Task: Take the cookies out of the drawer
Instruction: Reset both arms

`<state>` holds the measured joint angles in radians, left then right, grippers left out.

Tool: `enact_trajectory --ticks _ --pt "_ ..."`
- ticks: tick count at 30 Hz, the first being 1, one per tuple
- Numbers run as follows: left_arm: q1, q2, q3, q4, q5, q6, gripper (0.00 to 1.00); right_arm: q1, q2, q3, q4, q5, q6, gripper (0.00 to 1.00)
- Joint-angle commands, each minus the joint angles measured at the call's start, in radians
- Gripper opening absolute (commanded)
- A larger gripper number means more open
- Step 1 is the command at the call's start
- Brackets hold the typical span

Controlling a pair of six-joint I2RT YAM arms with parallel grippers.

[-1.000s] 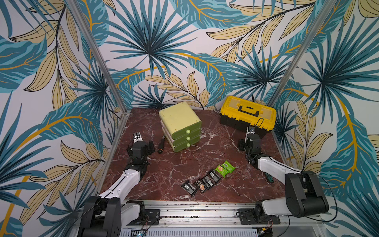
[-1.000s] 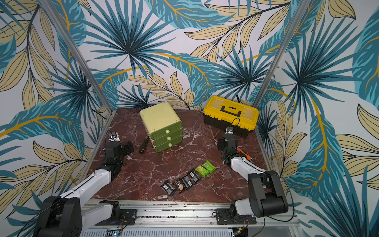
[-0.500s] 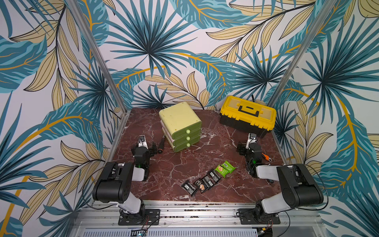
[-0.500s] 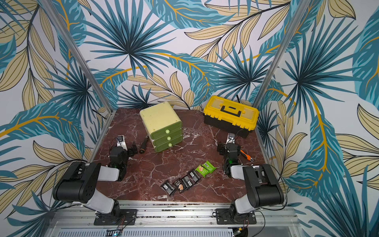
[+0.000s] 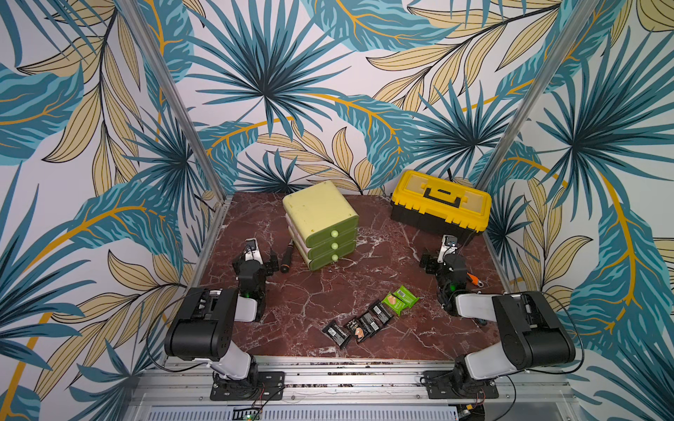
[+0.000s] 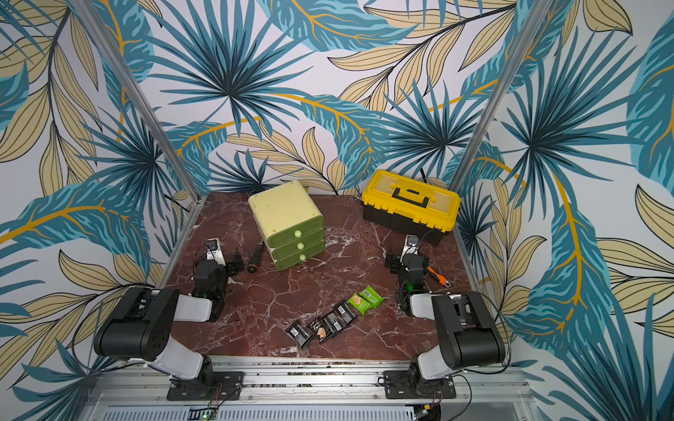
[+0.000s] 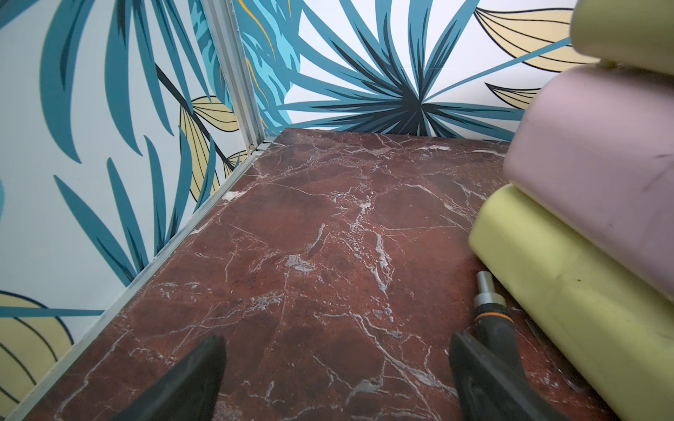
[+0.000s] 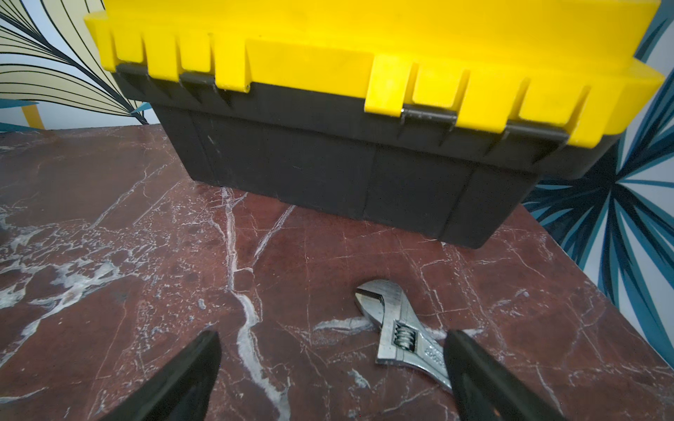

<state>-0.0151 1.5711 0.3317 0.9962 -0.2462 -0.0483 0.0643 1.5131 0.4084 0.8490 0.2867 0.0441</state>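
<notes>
Cookies point(image 5: 379, 312) lie clear of both sets of jaws. The left gripper point(image 7: 337, 340) is spread wide and empty, with a black screwdriver point(image 7: 492, 320) just beside one finger. The right gripper point(image 8: 332, 335) is also spread and empty, with a wrench point(image 8: 397, 328) by one finger. The packets form one row on the marble table point(image 5: 328, 288), running from the black ones at near left to two green ones at far right. The row lies between the arms, nearer the right. The drawer unit point(image 5: 321, 224) has all three drawers shut and the yellow toolbox point(image 5: 439, 204) has its lid down, so the contents of both are hidden.
</notes>
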Motion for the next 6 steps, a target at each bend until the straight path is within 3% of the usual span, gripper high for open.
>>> enact_trajectory --ticks 1,6 --pt "0.010 0.001 0.029 0.009 0.012 0.008 1.00 -0.003 -0.005 -0.011 0.026 -0.005 -0.001 0.99" --pt "0.007 0.003 0.023 0.025 0.010 0.014 1.00 -0.002 -0.004 -0.011 0.027 -0.005 -0.002 1.00"
